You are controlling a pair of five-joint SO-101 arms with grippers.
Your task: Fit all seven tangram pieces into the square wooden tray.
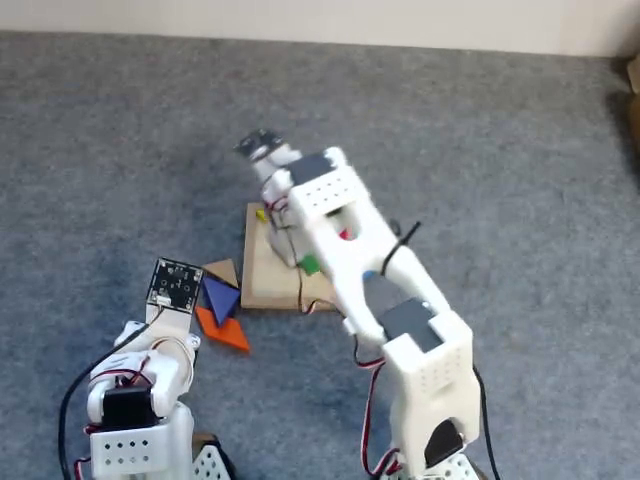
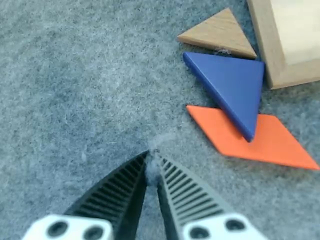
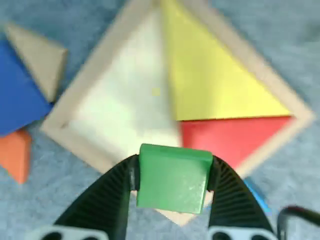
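Tray [image 3: 80, 143] holds 2 pcs: yellow triangle [image 3: 210, 75], red piece [image 3: 225, 137]

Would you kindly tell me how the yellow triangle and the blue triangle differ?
The yellow triangle lies inside the tray; the blue triangle lies outside on the carpet. The blue triangle overlaps the orange piece; the yellow one borders the red piece. Both are triangles.

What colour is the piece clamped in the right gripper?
Green; the piece held by the right gripper shows best in the right wrist view.
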